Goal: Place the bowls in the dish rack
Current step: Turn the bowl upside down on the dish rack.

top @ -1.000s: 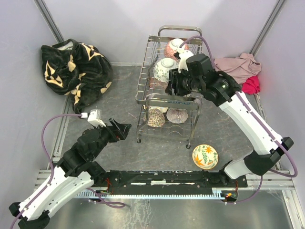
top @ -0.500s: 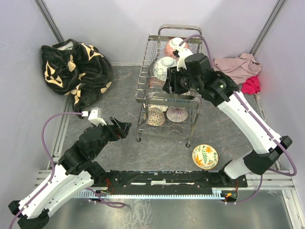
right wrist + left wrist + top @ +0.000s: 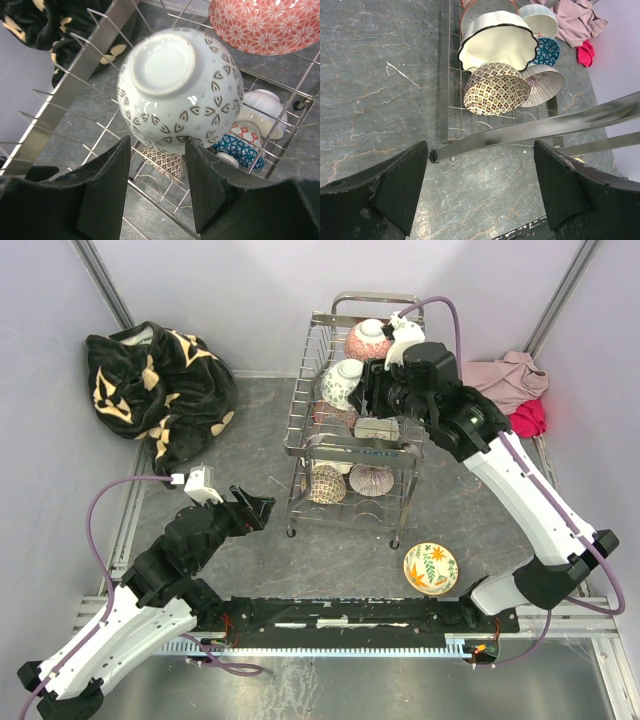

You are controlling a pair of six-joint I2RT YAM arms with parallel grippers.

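Top external cam first: the dish rack [image 3: 355, 448] stands upright on its small feet about mid-worktop [image 3: 230, 450]. Its long axis runs away from the arm bases toward the back wall, with a looped handle at the far end. It's shiny chrome wire, two tiers with open grid floors. The worktop is a grey marbled slab.

The upper tier has a red bowl [image 3: 262, 25] with a white flower print at the far end. Nearer the arms is a glossy white bowl [image 3: 180, 90] with little dark leaf marks, tipped so its foot ring faces my right wrist cam. My right claw [image 3: 157, 145] hangs over that tier just beside the white bowl, fingers about half apart and pinching nothing. The bowl is wider than the gap.

On the lower tier, from the left wrist cam, a brown checked bowl [image 3: 496, 92] lies on its side with a white scalloped bowl [image 3: 497, 42], dark-rimmed, behind it. A ribbed bowl [image 3: 542, 82] and a teal lattice bowl [image 3: 547, 50] are to the right. My left claw [image 3: 481, 146] sits low over the worktop on the rack's left, aimed at that tier, spread wide and empty.

One yellow leaf-print bowl [image 3: 431, 568] sits flat on the worktop, apart from the rack, near its front right foot. A black-and-cream blanket [image 3: 155, 380] is bunched far left and a pink cloth [image 3: 505, 380] far right.
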